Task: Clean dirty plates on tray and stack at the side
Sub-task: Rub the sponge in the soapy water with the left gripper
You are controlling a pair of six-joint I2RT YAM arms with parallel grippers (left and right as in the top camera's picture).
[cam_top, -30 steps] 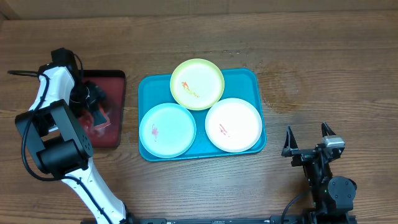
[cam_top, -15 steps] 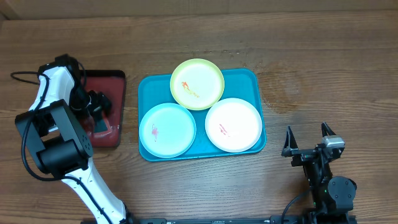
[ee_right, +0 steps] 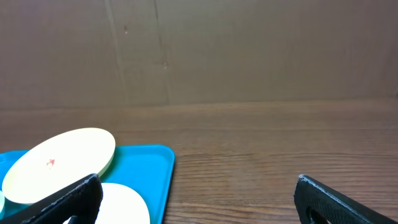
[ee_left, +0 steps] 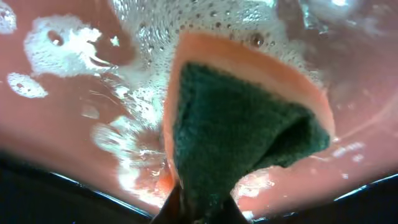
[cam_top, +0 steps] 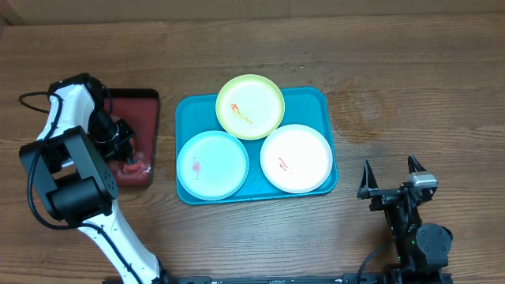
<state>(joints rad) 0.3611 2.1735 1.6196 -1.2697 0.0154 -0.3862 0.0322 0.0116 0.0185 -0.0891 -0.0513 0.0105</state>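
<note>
Left gripper: pinching sponge, red tray, left edge.
Right gripper: jaws spread, lower right.
Plates: three, turquoise tray, centre.

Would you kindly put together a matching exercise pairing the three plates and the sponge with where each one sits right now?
Things:
1. yellow-green plate
2. pale blue plate
3. white plate
4. sponge

Places:
A. in the foamy dark red tray
B. on the turquoise tray, near right part
C. at the turquoise tray's far edge, overlapping its rim
D. on the turquoise tray, near left part

Pairs: 1-C, 2-D, 3-B, 4-A
</note>
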